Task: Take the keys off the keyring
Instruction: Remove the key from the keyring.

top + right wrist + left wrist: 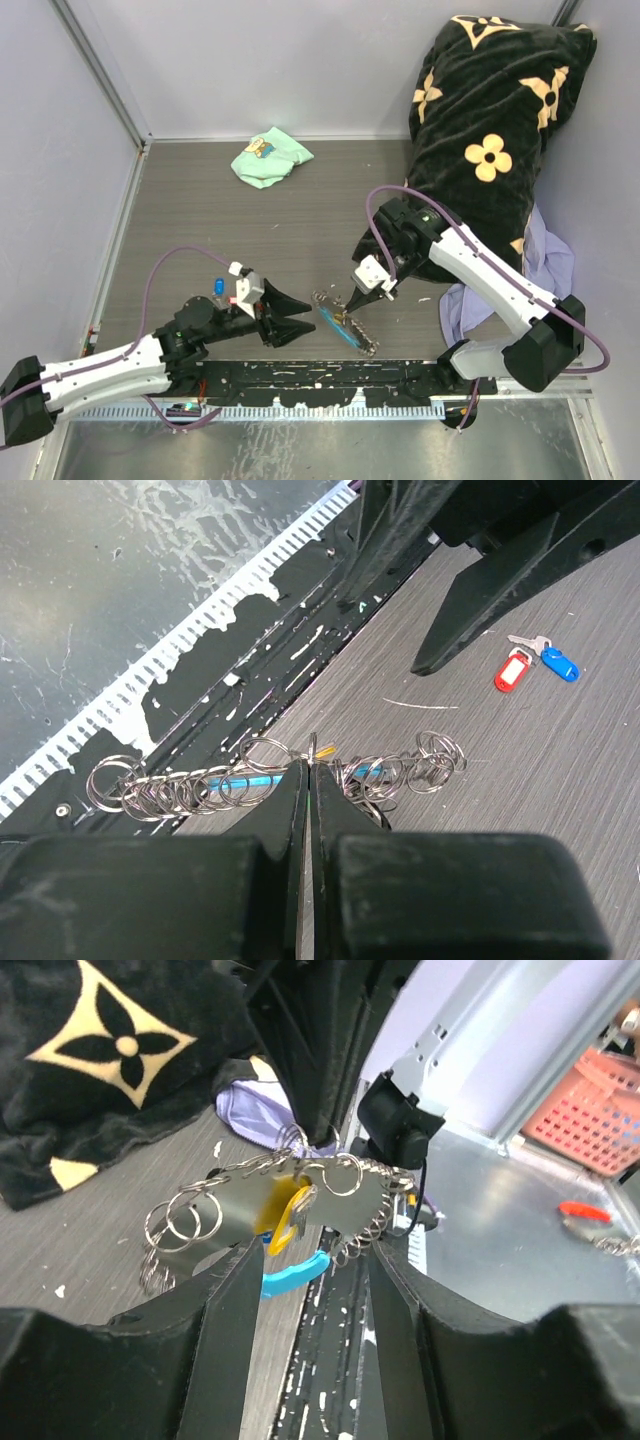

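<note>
**A:** Closest to us, the left gripper (311, 316) is released, its jaws spread with nothing between them. It is aimed at the keyring (345, 322), which sits between the two grippers at the near side of the table (250, 230).

**B:** And the right gripper (352, 300)?

**A:** Clenched on the keyring, but only by a thin pinch on one loop (its wrist view shows the fingertips pressed together right there). That's my worry, because a sideways tug from the left could slip the loop free.

**B:** What remains on it?

**A:** I can make out a yellow-tagged key (284, 1222), crowded by spare rings (182, 1225) and the sky-blue fob (296, 1271). Closing there may trap a ring instead of the key, and then the whole keyring drags along.

**B:** Farther out?

**A:** A red-tagged key (514, 670) and a blue-tagged key (560, 664) lie loose just beyond the left arm, where a wide swing could sweep them away. The mint-green cloth (270, 158) at the back is well apart and looks like no hazard.
</note>
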Controlling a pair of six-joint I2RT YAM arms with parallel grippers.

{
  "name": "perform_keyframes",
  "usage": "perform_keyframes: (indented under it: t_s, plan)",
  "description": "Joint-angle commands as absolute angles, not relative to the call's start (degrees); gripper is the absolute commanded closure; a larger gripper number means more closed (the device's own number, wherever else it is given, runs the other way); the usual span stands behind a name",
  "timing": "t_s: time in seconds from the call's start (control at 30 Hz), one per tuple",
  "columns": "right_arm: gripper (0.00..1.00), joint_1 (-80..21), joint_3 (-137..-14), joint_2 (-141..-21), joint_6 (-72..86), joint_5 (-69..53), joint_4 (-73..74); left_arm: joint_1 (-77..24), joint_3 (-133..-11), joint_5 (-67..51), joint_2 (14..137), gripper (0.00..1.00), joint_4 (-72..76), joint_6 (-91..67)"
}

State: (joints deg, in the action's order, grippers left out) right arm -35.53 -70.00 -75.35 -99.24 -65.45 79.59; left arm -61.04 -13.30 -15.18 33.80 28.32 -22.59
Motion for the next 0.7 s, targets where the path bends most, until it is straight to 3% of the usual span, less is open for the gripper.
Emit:
perform_keyframes:
  t_s: [0.0, 0.67]
  plan:
    - [0.99, -35.2, -73.6, -75.6, -105.2, -67.0, 83.7, -64.2, -12.6, -13.2, 37.3, 0.51, 37.0, -12.4]
    - [0.99, -30.2, -70.5, -75.3, -107.6, -71.6, 83.6, -75.5, -16.3, 7.4, 64.3, 0.40, 57.2, -0.9]
